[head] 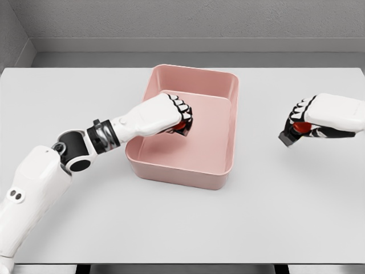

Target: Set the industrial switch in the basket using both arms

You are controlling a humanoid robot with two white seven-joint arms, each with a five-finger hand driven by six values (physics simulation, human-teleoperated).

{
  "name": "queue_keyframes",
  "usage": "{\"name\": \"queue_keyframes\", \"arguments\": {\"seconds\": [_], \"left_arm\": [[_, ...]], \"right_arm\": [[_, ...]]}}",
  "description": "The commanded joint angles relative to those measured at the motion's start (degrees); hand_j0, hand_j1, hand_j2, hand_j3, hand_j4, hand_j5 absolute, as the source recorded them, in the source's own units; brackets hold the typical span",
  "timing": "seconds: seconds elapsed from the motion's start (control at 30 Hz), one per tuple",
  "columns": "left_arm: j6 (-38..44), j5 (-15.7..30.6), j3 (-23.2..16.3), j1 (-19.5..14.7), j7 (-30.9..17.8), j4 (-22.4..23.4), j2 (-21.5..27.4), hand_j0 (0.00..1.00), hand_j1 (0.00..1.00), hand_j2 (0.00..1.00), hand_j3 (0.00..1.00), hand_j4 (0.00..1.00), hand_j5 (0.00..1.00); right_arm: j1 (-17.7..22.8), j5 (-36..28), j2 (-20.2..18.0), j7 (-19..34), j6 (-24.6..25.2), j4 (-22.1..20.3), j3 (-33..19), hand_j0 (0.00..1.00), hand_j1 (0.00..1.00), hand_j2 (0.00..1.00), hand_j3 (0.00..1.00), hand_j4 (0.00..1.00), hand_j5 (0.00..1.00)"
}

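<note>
Over the pink plastic rectangular basket (219, 128), the left hand (171, 116) is clenched on a red-and-black industrial switch (181, 127), low inside the walls. Out to the side, the right hand (308, 117) grips another red-and-black switch (296, 131) above the white table (171, 222), well apart from the basket. Risk now: that carry could clip the near rim, or crowd the left hand if it lingers inside.

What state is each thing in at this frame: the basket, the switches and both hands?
Basket: upright on the table, open-topped, left hand reaching into it.
Left hand: fingers curled around a red and black switch, over the basket's inside.
Switch in the left hand: mostly hidden, gripped.
Right hand: curled on a second switch, right of the basket.
Switch in the right hand: gripped, outside the basket.
</note>
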Motion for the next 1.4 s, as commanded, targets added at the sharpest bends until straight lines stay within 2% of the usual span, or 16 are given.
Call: {"name": "queue_keyframes", "arguments": {"seconds": [0.0, 0.07, 0.17, 0.3, 0.53, 0.57, 0.6, 0.67, 0.7, 0.77, 0.83, 0.97, 1.3, 1.37], "left_arm": [[0.0, 0.5, 0.0, 0.0, 0.3, 0.0, -0.2, 0.61, 0.61, 0.61, 0.61, 0.61, 0.61], [0.0, 0.5, 0.0, -0.2, 0.4, -0.1, -0.4, 0.72, 0.72, 0.72, 0.72, 0.72, 0.72], [0.0, 0.4, 0.0, -0.2, 0.4, -0.1, -0.7, 0.8, 0.8, 0.8, 0.8, 0.8, 0.8], [0.0, 0.4, 0.0, -0.2, 0.4, -0.1, -0.7, 0.87, 0.87, 0.87, 0.87, 0.87, 0.87], [0.0, 1.3, 0.6, -0.4, 0.5, -1.0, 0.0, 0.9, 0.9, 0.9, 0.9, 0.9, 0.9], [0.0, 2.5, 0.6, -1.2, 0.5, -2.1, 1.0, 0.9, 0.9, 0.9, 0.9, 0.9, 0.9], [0.0, 6.6, 0.4, -1.3, 0.5, -4.1, 4.8, 1.0, 1.0, 1.0, 1.0, 1.0, 1.0], [0.0, 14.9, 0.2, -1.2, 0.4, -9.6, 14.2, 1.0, 1.0, 1.0, 1.0, 1.0, 1.0], [0.0, 18.2, 0.2, -1.2, 0.5, -11.2, 17.4, 1.0, 1.0, 1.0, 1.0, 1.0, 1.0], [0.0, 20.8, 0.2, -1.2, 0.5, -11.8, 21.0, 1.0, 1.0, 1.0, 1.0, 1.0, 1.0], [0.0, 25.9, 0.2, -1.0, 0.5, -13.8, 28.1, 1.0, 1.0, 1.0, 1.0, 1.0, 1.0], [0.0, 26.9, 0.6, 1.8, 0.5, -15.3, 37.5, 1.0, 1.0, 1.0, 1.0, 1.0, 1.0], [0.0, 26.3, 0.6, 3.8, 0.1, -15.2, 39.2, 1.0, 1.0, 1.0, 1.0, 1.0, 1.0], [0.0, 26.3, 0.6, 3.8, 0.1, -15.2, 39.2, 1.0, 1.0, 1.0, 1.0, 1.0, 1.0]], "right_arm": [[0.0, -0.4, 0.8, -0.1, 0.1, 0.0, 0.0, 0.5, 0.5, 0.5, 0.5, 0.5, 0.5], [-0.4, -0.4, 1.3, -0.1, 0.1, 0.0, 0.0, 0.5, 0.5, 0.5, 0.5, 0.5, 0.5], [-0.6, -0.4, 2.4, -0.2, 0.1, 0.0, 0.0, 0.5, 0.5, 0.5, 0.5, 0.5, 0.5], [-1.4, -0.5, 3.7, -0.3, 0.1, -0.1, 0.1, 0.5, 0.5, 0.5, 0.5, 0.5, 0.5], [-3.7, -0.8, 5.6, -0.3, 0.1, -0.2, 0.2, 0.5, 0.5, 0.5, 0.5, 0.5, 0.5], [-4.2, -0.8, 5.8, -0.3, 0.1, -0.2, 0.2, 0.5, 0.5, 0.5, 0.5, 0.5, 0.5], [-4.5, -0.8, 6.2, -0.3, 0.1, -0.2, 0.2, 0.5, 0.5, 0.5, 0.5, 0.5, 0.5], [-5.4, -0.8, 6.8, -0.3, 0.1, -0.2, 0.2, 0.5, 0.5, 0.5, 0.5, 0.5, 0.5], [-5.7, -0.9, 6.9, -0.3, 0.1, -0.2, 0.2, 0.5, 0.5, 0.5, 0.5, 0.5, 0.5], [-6.2, -1.5, 7.0, -0.3, 0.1, -0.2, 0.2, 0.5, 0.5, 0.5, 0.5, 0.5, 0.5], [-6.9, -1.7, 7.3, -0.3, 0.1, -0.2, 0.2, 0.5, 0.5, 0.5, 0.5, 0.5, 0.5], [-7.8, -2.0, 8.2, -0.3, 0.1, -0.2, 0.4, 0.5, 0.5, 0.5, 0.5, 0.5, 0.5], [-9.8, -1.9, 12.4, -0.1, 0.1, -0.3, 1.1, 0.5, 0.5, 0.5, 0.5, 0.5, 0.5], [-10.7, -1.9, 13.4, -0.1, 0.1, -0.3, 2.8, 0.5, 0.5, 0.5, 0.5, 0.5, 0.5]]}}
